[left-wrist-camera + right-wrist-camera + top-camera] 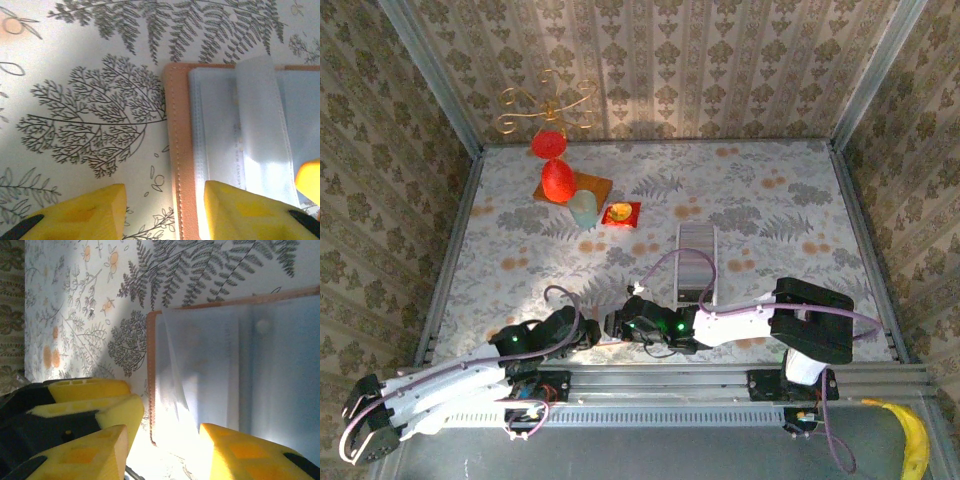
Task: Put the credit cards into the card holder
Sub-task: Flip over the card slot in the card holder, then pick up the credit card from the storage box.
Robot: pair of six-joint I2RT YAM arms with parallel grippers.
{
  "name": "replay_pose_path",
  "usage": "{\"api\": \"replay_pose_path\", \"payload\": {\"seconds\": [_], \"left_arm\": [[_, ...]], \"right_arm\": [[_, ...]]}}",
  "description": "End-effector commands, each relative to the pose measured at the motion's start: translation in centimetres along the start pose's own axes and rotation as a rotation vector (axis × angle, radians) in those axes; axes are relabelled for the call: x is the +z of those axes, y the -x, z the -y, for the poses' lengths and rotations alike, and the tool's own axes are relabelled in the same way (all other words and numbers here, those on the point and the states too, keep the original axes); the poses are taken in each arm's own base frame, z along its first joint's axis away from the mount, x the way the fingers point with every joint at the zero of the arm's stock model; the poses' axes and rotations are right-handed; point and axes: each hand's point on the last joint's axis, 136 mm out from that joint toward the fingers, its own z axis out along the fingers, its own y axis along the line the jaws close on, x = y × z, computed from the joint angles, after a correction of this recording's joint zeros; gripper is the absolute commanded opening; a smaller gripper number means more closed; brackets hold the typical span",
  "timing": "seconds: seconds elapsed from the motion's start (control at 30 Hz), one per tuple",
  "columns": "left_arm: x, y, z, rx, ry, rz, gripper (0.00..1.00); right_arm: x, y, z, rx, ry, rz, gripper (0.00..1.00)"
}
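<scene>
The small pinkish-tan leather-like folding card holder (pixel 176 150) lay open and flat on the fern-printed worktop (pixel 90 75), with its clear plastic sleeves (pixel 215 125) facing up. Both tools were low over the same side of it.

In the left wrist view the left tool (pixel 164 195) was partly open and held nothing. One yellow padded finger (pixel 80 215) was over bare worktop beside the holder and the other was over the sleeves. The holder's stitched tan border ran up between them. Whether the inner pad touched the sleeve could not be told. A pale translucent strip (pixel 260 125) ran down the middle of the holder; it could have been a card or a fold of the sleeves.

In the right wrist view the right tool (pixel 164 432) was likewise parted and empty. It straddled the holder's tan border, with one finger off the holder and one over the sleeves. A thin clear flap (pixel 175 370) of sleeve stood slightly lifted just inside that border. The left tool's yellow pads sat just outside the holder, beside the right tool's outer finger.

From above, a long clear plastic tray with ribbed rows (pixel 697 262) lay just beyond the holder and to its right. Two glossy red ornaments (pixel 557 180) stood well beyond it to the left.
</scene>
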Motion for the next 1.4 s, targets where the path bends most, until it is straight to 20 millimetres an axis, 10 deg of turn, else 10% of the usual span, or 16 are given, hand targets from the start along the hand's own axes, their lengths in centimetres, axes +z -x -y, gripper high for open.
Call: {"api": "replay_pose_path", "payload": {"seconds": [0.0, 0.6, 0.87, 1.07, 1.2, 1.37], "left_arm": [[-0.1, 0.1, -1.7, -0.029, 0.061, 0.019, 0.48], [-0.2, 0.3, -1.9, -0.053, 0.062, 0.032, 0.53], [-0.4, 0.5, -1.5, -0.045, 0.045, 0.036, 0.51], [-0.5, 0.7, -0.8, -0.028, 0.021, 0.035, 0.48], [-0.6, 1.0, -0.4, -0.017, 0.010, 0.041, 0.48], [-0.5, 1.2, 0.3, -0.005, -0.009, 0.040, 0.47]], "right_arm": [[0.5, -0.4, -1.2, -0.001, 0.038, -0.017, 0.42], [-0.5, 0.5, -4.5, 0.016, 0.177, -0.008, 0.50], [-3.8, 4.2, -4.0, -0.123, 0.140, 0.052, 0.55], [-11.5, 10.9, -3.0, -0.572, 0.037, 0.231, 0.52], [-15.1, 10.8, -2.6, -1.143, -0.025, 0.266, 0.54], [-16.2, 10.3, 3.3, -1.581, -0.210, 0.010, 0.59]]}}
